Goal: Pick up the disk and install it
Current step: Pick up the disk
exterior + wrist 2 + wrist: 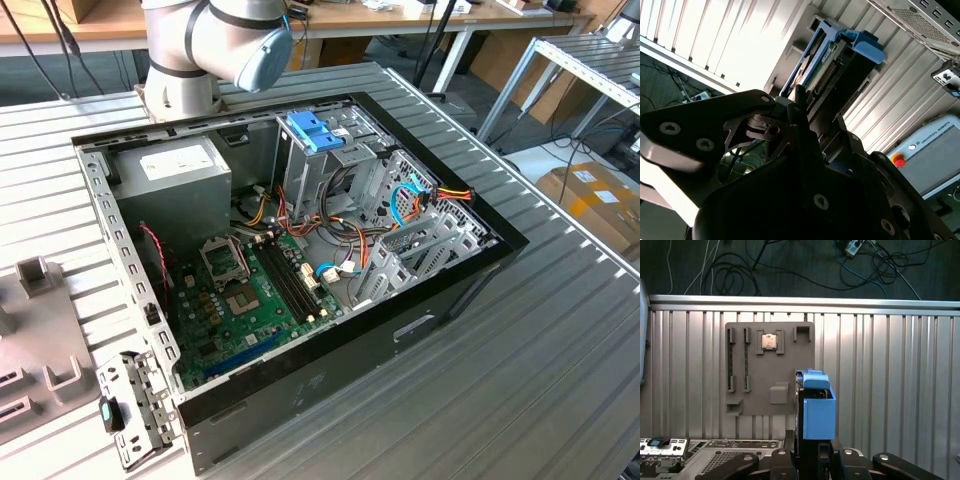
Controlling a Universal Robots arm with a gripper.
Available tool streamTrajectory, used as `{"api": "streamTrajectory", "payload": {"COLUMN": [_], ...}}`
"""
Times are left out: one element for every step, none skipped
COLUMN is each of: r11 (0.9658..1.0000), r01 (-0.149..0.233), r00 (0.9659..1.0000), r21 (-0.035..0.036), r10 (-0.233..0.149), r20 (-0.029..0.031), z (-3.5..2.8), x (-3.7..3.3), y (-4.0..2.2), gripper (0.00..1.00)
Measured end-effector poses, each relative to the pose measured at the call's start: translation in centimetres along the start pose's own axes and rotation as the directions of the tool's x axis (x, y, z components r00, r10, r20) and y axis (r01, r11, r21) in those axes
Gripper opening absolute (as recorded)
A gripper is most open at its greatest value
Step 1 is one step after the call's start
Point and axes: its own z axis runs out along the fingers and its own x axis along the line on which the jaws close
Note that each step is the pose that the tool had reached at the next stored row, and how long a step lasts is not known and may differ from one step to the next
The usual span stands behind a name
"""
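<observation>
**Disk in hand, both wrist views.** My gripper (807,454) is closed on the disk (799,410). The disk stands on edge between my fingers, with the ribbed metal table (880,365) behind it. A light-blue bracket (818,412) is fitted round the disk. In the second wrist view the disk (826,75) shows its circuit-board face inside the bracket's frame.

**Surroundings.** Farther off on the table lies a grey fixture plate (757,400) carrying a processor chip (769,341). In the exterior view the open computer case (450,290) lies on the table. Another light-blue bracket (313,130) sits at its drive cage, on the far side.

**Handling, as I judge it.** The disk is a stiff metal body, fairly heavy for its size, with smooth faces that could slide in a loose grip. It is likely sensitive to knocks. The exposed board and connector are not places to press. The sound hold is across the two long flat sides, through the bracket's rails. The plastic bracket may flex, so I take firm, even pressure to be the safer choice.
</observation>
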Motion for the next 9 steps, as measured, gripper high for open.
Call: {"api": "streamTrajectory", "payload": {"r11": [1.0,1.0,1.0,1.0,1.0,1.0,1.0,1.0,1.0], "r01": [0.0,0.0,0.0,0.0,0.0,0.0,0.0,0.0,0.0], "r00": [1.0,1.0,1.0,1.0,1.0,1.0,1.0,1.0,1.0], "r21": [-0.0001,0.0,0.0,-0.0001,0.0001,0.0,-0.0001,-0.0001,-0.0001], "r10": [0.0,0.0,0.0,0.0,0.0,0.0,0.0,0.0,0.0], "r20": [0.0,0.0,0.0,0.0,0.0,0.0,0.0,0.0,0.0], "z": [0.0,0.0,0.0,-0.01,0.0,0.0,-0.01,-0.01,0.0], "x": [0.0,0.0,0.0,0.01,0.01,0.01,0.01,0.01,0.01], "y": [-0.12,-0.24,-0.4,-0.51,-0.63,-0.72,-0.87,-0.97,-1.03], "gripper": [0.35,0.35,0.35,0.35,0.35,0.35,0.35,0.35,0.35]}}
